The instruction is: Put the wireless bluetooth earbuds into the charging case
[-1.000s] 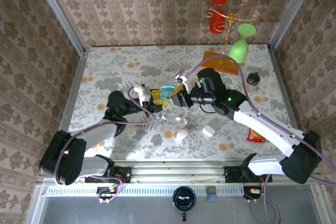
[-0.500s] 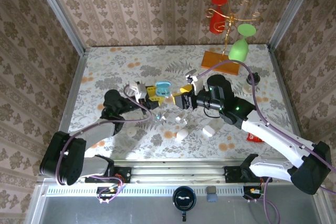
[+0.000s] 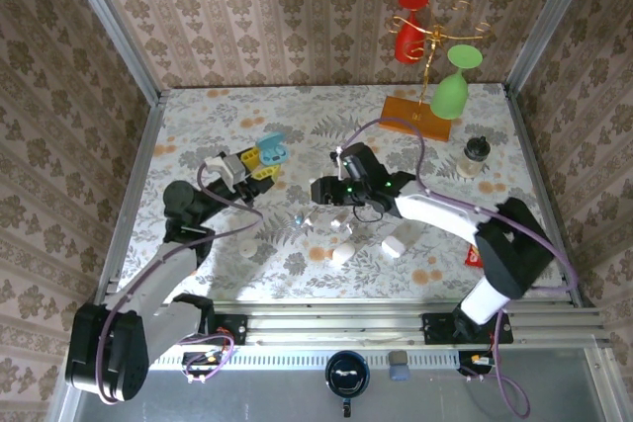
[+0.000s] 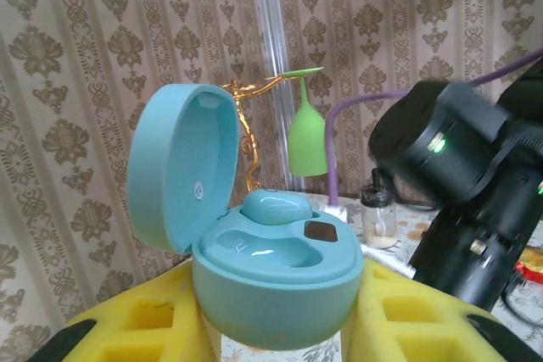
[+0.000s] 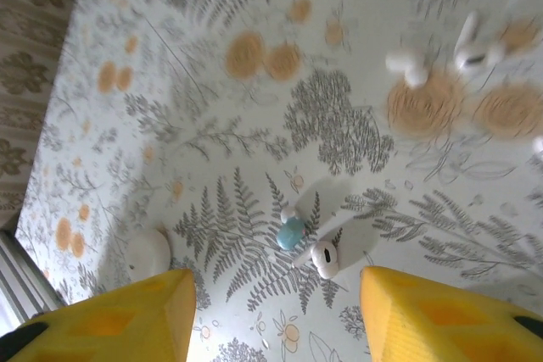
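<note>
Floral-patterned surface (image 3: 218,126), top view: the two arms have parted since a second ago, the left fingers (image 3: 255,159) carrying the open teal case (image 3: 272,149) off to the left and the right arm (image 3: 435,210) swinging toward loose earbuds (image 3: 341,225), so I judge another pickup is beginning. Left wrist view: those fingers (image 4: 119,328) clamp the case, where a seated earbud (image 4: 276,207) fills the far well and the nearer well is empty. Right wrist view: the right fingers (image 5: 127,307) stand half apart, holding nothing, above a teal earbud (image 5: 290,232) just beside a glossy white earbud (image 5: 324,258).
</note>
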Robot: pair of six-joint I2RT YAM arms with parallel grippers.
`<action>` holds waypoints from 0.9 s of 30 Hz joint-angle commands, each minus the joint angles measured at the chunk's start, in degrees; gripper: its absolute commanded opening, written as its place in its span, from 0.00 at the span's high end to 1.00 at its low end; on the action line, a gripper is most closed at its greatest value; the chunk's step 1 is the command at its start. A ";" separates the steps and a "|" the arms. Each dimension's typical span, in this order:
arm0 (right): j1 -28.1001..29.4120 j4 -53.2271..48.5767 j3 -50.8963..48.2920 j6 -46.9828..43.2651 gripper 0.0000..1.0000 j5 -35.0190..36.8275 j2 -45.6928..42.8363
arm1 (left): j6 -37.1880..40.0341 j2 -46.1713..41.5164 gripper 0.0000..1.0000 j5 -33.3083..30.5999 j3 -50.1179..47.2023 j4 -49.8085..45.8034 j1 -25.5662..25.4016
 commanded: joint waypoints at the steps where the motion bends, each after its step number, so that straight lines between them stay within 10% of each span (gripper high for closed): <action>1: 0.65 -3.69 5.71 3.25 0.44 -6.27 6.08 | 2.16 -3.32 0.76 -2.01 -0.88 -4.03 0.45; 27: 2.39 -23.45 32.64 -12.30 0.61 -11.83 32.59 | 2.35 -6.05 0.76 -3.21 -2.12 -5.51 0.36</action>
